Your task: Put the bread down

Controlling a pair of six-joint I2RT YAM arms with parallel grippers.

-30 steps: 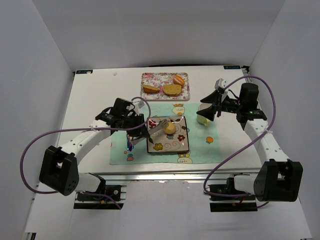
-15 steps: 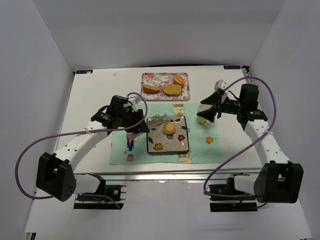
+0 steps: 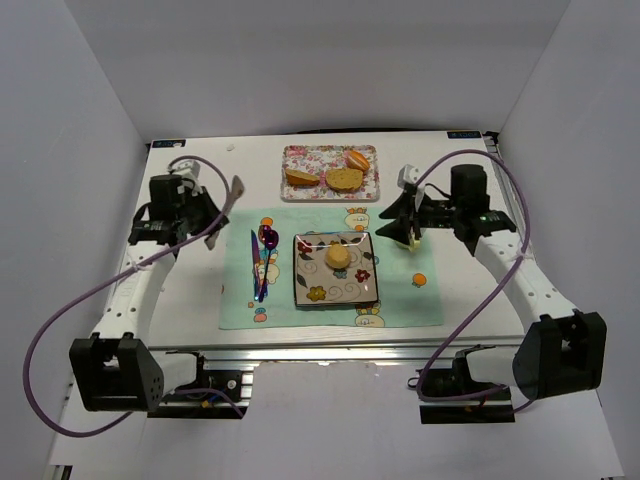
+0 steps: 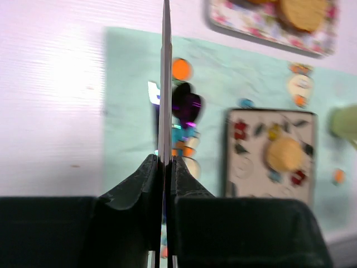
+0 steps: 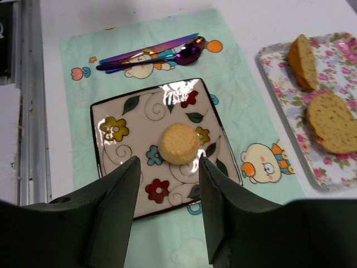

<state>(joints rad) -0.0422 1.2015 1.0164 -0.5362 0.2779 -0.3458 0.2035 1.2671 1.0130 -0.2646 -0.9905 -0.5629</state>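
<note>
Look from the top first. Round yellow bread [image 3: 339,256] right in the middle of the square flower plate [image 3: 310,278], resting on it, with no gripper touching it. Under the plate, a green mat [image 3: 400,292]. Just left of the plate, a purple spoon [image 3: 268,238] and a knife [image 3: 257,268] on the mat. Well off to the left, over the white table [image 3: 185,280], the left gripper [image 3: 226,208]. Off to the right of the plate, the right gripper [image 3: 405,222]. At the back, a flowery tray [image 3: 318,158] with other bread pieces.

Next, the left wrist. On the left gripper [image 4: 165,111], both fingers squeezed tight together, holding a thin flat strip. Far off and blurry, the bread [image 4: 284,153] on the plate [image 4: 245,170].

Last, the right wrist. On the right gripper [image 5: 167,164], fingers apart with an empty gap. Down past that gap, the bread [image 5: 179,143] on the plate [image 5: 167,97], well apart from both fingers.
</note>
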